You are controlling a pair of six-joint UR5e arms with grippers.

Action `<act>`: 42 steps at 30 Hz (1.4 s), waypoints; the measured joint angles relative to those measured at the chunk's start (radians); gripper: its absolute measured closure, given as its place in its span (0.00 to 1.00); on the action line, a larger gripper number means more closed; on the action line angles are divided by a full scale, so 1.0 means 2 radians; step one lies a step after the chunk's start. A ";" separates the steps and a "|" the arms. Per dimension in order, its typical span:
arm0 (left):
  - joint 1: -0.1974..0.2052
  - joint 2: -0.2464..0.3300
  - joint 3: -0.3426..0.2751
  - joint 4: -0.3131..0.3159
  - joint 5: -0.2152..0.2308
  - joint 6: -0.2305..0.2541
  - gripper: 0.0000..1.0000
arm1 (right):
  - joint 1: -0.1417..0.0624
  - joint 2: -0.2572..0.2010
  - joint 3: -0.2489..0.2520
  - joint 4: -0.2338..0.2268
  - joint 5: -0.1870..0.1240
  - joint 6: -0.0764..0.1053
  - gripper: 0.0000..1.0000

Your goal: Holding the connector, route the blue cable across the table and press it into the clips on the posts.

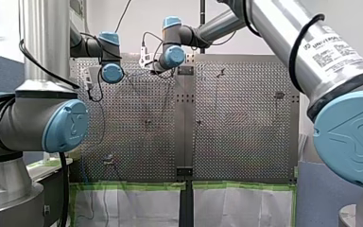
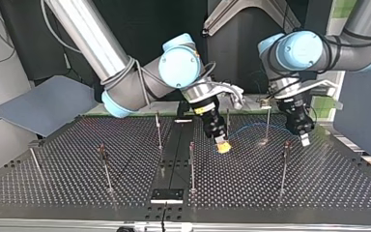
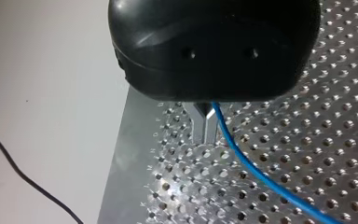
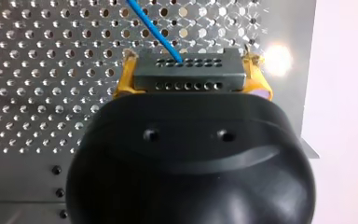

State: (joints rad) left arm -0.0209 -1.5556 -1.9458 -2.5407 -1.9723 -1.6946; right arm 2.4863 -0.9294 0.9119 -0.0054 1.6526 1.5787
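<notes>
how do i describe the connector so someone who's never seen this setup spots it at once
Start at the perforated table and follow my right arm, which enters the top view from its upper left, down to its yellow-padded jaws. Clamped between them is the connector, a small dark grey block. Nothing else has both rows of tiny holes and the blue cable running into it.

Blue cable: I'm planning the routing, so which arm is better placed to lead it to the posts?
Right, likely: my right gripper is shut on the connector; my left gripper only pinches the blue cable.
</notes>
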 joint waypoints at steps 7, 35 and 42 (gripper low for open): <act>0.004 -0.014 0.017 -0.004 0.014 -0.005 0.99 | -0.001 0.016 -0.033 0.004 0.002 0.001 1.00; 0.045 -0.041 0.030 0.023 0.076 -0.032 0.99 | 0.003 0.048 -0.155 0.010 0.009 -0.001 1.00; 0.050 -0.046 0.030 0.023 0.080 -0.036 0.99 | 0.004 0.051 -0.182 0.011 0.019 -0.002 1.00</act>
State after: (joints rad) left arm 0.0784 -1.6467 -1.8852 -2.4944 -1.8118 -1.7660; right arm 2.4935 -0.8282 0.5482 0.0172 1.6906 1.5756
